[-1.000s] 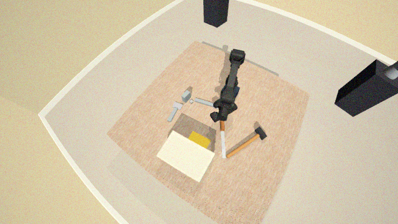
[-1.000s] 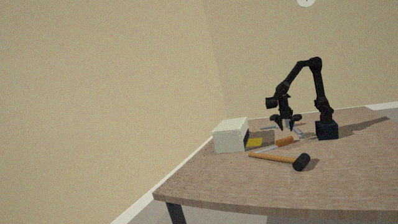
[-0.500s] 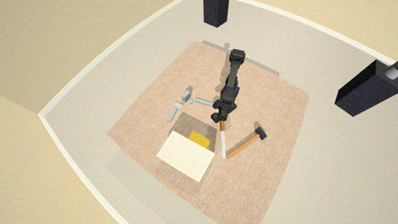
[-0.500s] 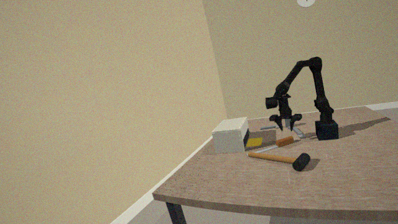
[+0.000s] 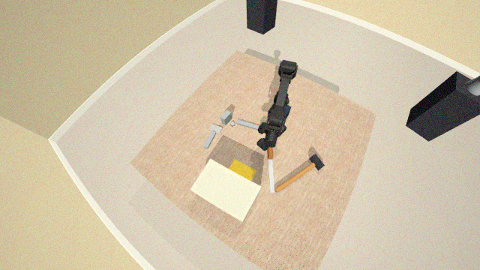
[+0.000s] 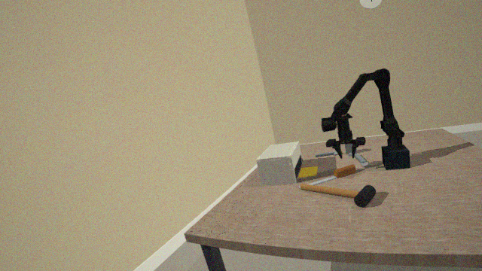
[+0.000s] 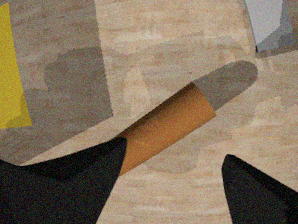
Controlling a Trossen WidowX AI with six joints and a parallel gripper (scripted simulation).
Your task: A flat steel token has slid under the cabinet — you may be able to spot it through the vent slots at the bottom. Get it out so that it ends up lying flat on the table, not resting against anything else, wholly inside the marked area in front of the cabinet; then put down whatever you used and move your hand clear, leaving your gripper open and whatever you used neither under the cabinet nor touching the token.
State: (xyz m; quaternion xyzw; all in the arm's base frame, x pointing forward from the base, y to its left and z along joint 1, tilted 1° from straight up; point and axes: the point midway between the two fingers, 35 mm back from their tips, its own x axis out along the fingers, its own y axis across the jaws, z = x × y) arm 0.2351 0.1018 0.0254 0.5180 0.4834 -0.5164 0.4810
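Note:
The white cabinet (image 5: 226,190) (image 6: 278,167) stands on the table, its open dark side facing the arm's base. The yellow marked area (image 5: 241,169) (image 6: 309,172) (image 7: 11,85) lies in front of it, partly in shadow. The steel token is not visible. A tool with an orange handle (image 7: 172,125) (image 6: 345,171) and a long pale blade (image 5: 271,176) lies beside the marked area, its blade alongside the cabinet's side. My gripper (image 6: 347,156) (image 7: 175,154) is open and empty, pointing down above the handle end. In the wrist view the left finger covers part of the handle.
A mallet with a black head (image 5: 316,162) (image 6: 365,196) lies on the far side of the orange-handled tool, its handle end close to the blade tip. Grey pieces lie on the other side: a T-shaped tool (image 5: 211,138), a block (image 5: 226,117) and a flat bar (image 5: 247,124).

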